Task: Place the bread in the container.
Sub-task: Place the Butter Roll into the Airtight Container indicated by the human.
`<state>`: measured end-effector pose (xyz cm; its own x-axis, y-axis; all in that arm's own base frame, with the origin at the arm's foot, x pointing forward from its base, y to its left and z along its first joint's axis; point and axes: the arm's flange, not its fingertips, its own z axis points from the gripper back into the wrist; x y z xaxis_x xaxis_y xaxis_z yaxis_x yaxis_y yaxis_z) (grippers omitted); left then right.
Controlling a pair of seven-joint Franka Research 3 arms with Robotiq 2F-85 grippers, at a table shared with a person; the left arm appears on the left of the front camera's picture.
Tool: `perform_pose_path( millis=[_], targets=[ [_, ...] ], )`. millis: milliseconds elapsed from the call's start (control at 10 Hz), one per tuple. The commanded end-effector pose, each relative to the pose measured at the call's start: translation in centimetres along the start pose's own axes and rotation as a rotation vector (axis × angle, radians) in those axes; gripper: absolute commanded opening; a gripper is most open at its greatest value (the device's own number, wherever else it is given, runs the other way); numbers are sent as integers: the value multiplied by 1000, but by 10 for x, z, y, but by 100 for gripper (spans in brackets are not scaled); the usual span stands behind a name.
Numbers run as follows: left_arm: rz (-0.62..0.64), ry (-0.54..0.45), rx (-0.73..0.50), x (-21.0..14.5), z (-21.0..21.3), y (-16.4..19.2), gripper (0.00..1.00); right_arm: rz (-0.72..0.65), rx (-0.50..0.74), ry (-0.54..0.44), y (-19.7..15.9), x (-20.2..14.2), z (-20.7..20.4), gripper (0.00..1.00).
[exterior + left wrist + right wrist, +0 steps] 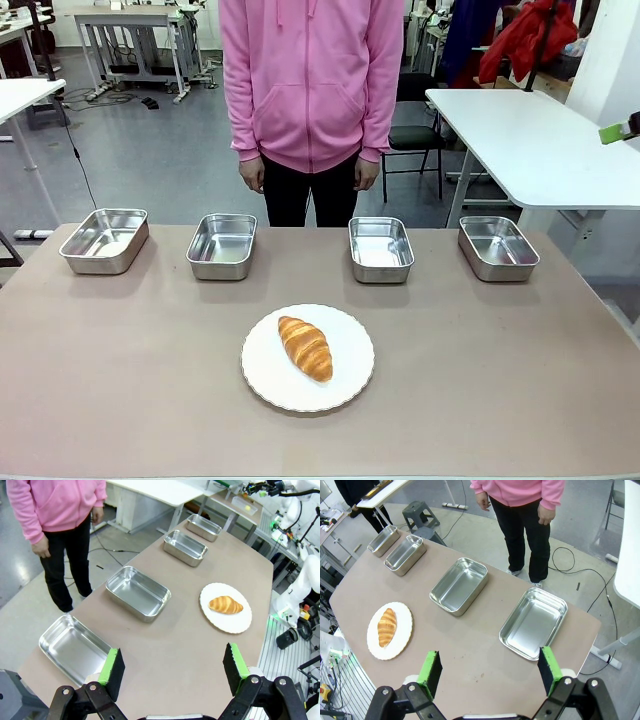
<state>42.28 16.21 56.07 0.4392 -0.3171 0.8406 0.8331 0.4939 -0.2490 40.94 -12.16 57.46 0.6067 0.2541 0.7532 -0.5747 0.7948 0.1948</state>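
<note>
The bread [305, 347], a golden-brown croissant, lies on a round white plate [345, 385] near the middle of the table, also seen as the bread [225, 604] and the bread [386, 626] in the wrist views. Several look-alike steel pans stand empty in a row along the far edge; which one is the container I cannot tell. My left gripper [172, 667] hangs open above the table's left end, over bare tabletop beside the leftmost pan [75, 647]. Above the right end my right gripper [490, 669] is open too, close to the rightmost pan [534, 622].
A person in a pink hoodie [312, 80] stands at the far side, hands down by the hips. The pans [104, 240], [222, 245], [381, 249], [497, 247] are spaced apart. A white table [540, 140] stands behind on the right.
</note>
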Motion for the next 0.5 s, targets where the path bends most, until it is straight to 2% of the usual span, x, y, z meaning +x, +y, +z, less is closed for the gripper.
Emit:
perform_pose_path(
  millis=[0, 400],
  targets=[
    [-7, -1, -1, 0, 0, 0, 100, 7, 15, -22, 0, 2, 0, 100],
    [-7, -1, -1, 0, 0, 0, 100, 7, 15, -22, 0, 2, 0, 100]
  ],
)
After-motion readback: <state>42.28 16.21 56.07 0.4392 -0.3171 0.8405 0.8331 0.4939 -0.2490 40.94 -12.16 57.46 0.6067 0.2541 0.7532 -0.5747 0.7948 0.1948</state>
